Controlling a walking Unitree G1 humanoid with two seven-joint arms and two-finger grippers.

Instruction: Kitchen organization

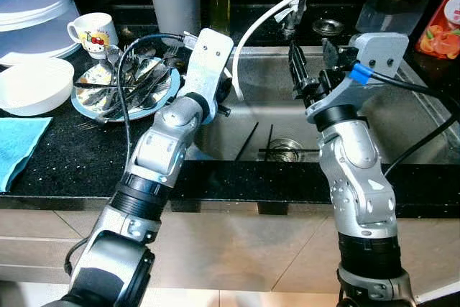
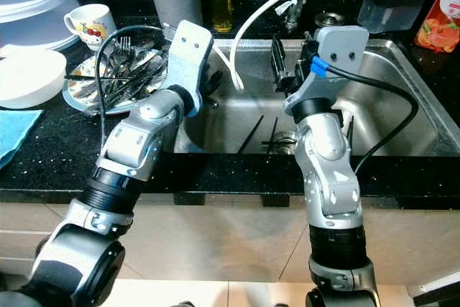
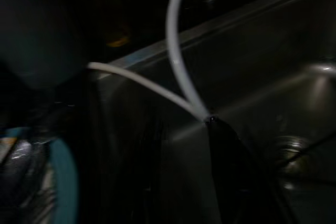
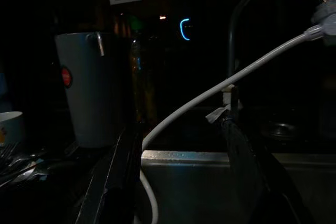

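- Both arms are hanging over the sink [image 1: 420, 116], mid-frame; chopsticks [image 1: 269, 143] are lying near the drain.
- Right gripper [image 4: 181, 177] is spread wide, holding nothing. Left gripper [image 3: 231, 161]: can't tell.
- I'd drop slowly, since the white hose [image 1: 262, 23] is dangling in the way.
- The plate [image 1: 86, 106] of cutlery is sitting on the table, upper left, beside the mug [image 1: 93, 34].

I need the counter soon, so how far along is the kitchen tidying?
Early on, it seems. Nothing looks put away yet: the plate still holds a heap of cutlery, and the mug and white bowl sit on the counter. Both grippers hover over the sink: the right gripper is open and empty, the left gripper is by the white hose. A few chopsticks lie in the sink.
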